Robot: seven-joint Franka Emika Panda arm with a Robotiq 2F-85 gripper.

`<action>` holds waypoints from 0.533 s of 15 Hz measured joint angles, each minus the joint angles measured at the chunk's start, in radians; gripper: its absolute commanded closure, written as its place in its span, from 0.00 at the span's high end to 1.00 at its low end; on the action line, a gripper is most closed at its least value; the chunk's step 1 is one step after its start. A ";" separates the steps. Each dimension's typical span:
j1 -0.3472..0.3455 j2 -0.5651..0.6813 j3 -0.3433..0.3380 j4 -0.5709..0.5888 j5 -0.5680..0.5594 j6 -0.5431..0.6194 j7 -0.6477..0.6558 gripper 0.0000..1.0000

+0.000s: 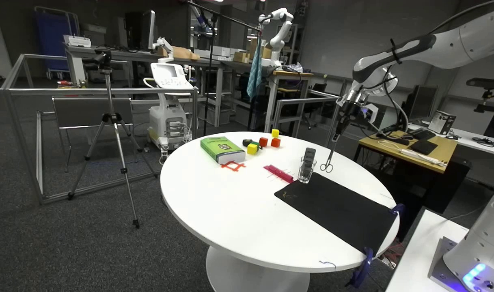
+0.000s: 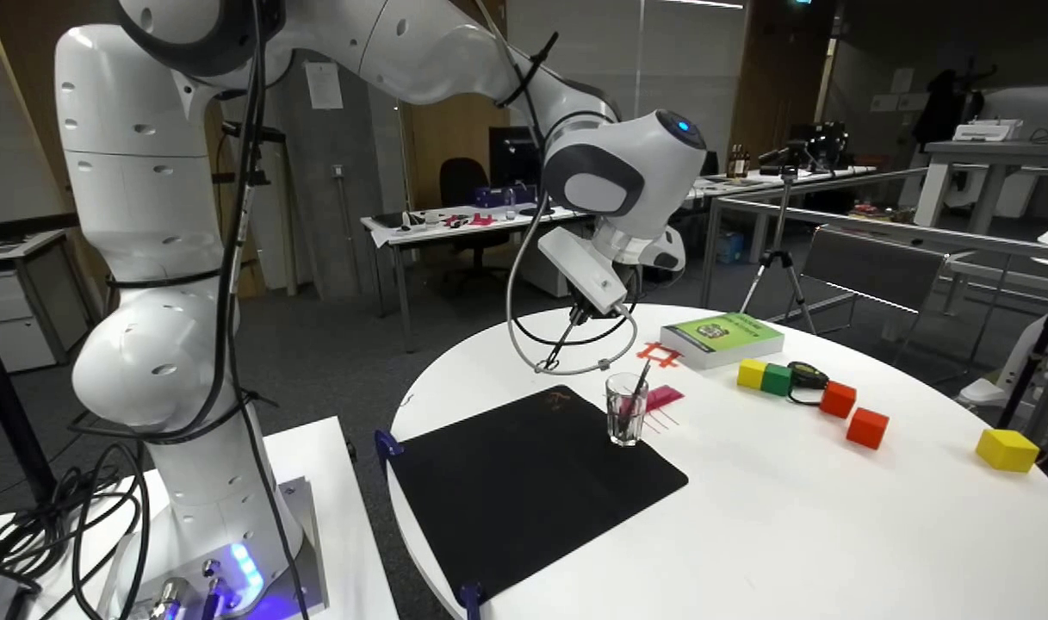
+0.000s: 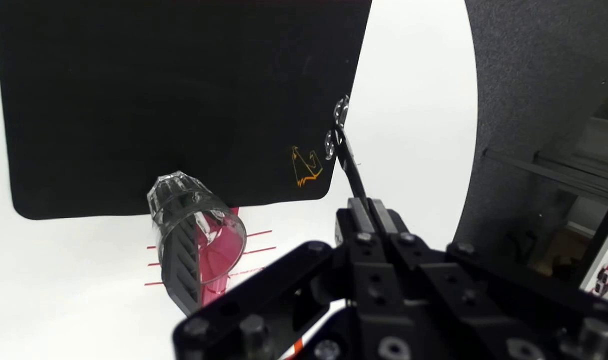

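Note:
My gripper (image 3: 367, 202) is shut on a slim pair of metal scissors (image 3: 352, 172), which hangs ring handles down. In both exterior views the scissors (image 1: 331, 154) (image 2: 557, 349) slant below the fingertips, beside the black mat (image 1: 340, 209). The rings hang clear of the table. Nearby, a clear glass (image 3: 238, 250) stands at the mat's edge with a dark ridged object (image 3: 180, 260) leaning in it and sticking out of its rim. Behind the glass lies a pink strip with thin prongs (image 1: 280, 173) (image 2: 665, 397).
On the white round table (image 1: 214, 211) are a green book (image 2: 723, 331), a red-orange lattice (image 1: 233, 166), yellow (image 2: 1007, 450), red (image 2: 868, 428) and green (image 2: 777, 380) blocks, and a dark tape measure (image 2: 806, 375). Blue clamps (image 1: 398, 209) grip the mat at the table's edge.

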 measured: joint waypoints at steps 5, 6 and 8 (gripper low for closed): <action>-0.011 0.038 0.000 -0.007 0.042 0.006 -0.007 0.01; -0.011 0.043 0.000 -0.009 0.044 0.006 -0.007 0.01; -0.011 0.054 0.002 -0.011 0.043 0.006 -0.006 0.03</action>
